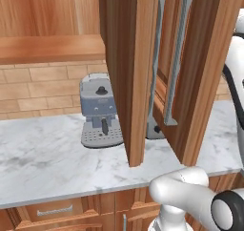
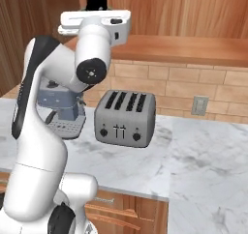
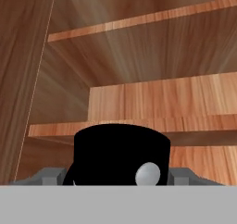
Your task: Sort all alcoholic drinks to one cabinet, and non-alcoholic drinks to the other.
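**Item: bottle going into upper cabinet**

Espresso machine, open cabinet door, toaster. Gripper raised at cabinet shelves; black-capped object between fingers, jaw opening cannot be judged. Advise level, slow insertion.

You cannot read the gripper's jaws, since a black cap hides the fingertips, and an open cabinet door covers part of the coffee machine behind it.
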### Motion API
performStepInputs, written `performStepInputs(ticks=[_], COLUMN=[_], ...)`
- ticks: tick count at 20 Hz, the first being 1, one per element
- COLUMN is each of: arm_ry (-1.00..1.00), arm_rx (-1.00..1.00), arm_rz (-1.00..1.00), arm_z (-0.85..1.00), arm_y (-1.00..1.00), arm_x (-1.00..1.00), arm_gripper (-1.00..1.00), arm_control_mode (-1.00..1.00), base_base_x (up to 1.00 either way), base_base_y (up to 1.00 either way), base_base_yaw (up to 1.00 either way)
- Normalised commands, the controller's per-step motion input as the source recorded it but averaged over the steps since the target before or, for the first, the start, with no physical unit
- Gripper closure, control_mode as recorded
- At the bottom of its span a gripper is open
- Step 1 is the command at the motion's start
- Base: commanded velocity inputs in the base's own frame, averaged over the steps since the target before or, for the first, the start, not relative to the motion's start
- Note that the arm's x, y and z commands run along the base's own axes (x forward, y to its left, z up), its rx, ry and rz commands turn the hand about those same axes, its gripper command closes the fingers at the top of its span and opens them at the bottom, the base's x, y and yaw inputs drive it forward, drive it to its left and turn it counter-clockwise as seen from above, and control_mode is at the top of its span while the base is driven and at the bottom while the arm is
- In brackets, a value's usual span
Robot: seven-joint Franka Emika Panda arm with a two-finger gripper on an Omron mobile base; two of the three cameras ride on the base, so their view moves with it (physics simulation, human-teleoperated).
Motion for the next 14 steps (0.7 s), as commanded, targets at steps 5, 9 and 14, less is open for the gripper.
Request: performStepInputs(ticks=[5, 9, 14], arm_ry=[0.00, 0.01, 0.03], arm_rx=[-0.05, -0.11, -0.10], arm_rz=[0.00, 0.00, 0.00], arm_z=[0.06, 0.00, 0.00], arm_y=[0.00, 0.00, 0.00], arm_x=[0.57, 0.51, 0.53], arm_gripper=[1.00, 1.00, 1.00], arm_control_mode=[-1.00, -1.00, -1.00], base_base_x=[0.00, 0.00, 0.00], base_base_y=[0.00, 0.00, 0.00], base_base_yaw=[0.00, 0.00, 0.00])
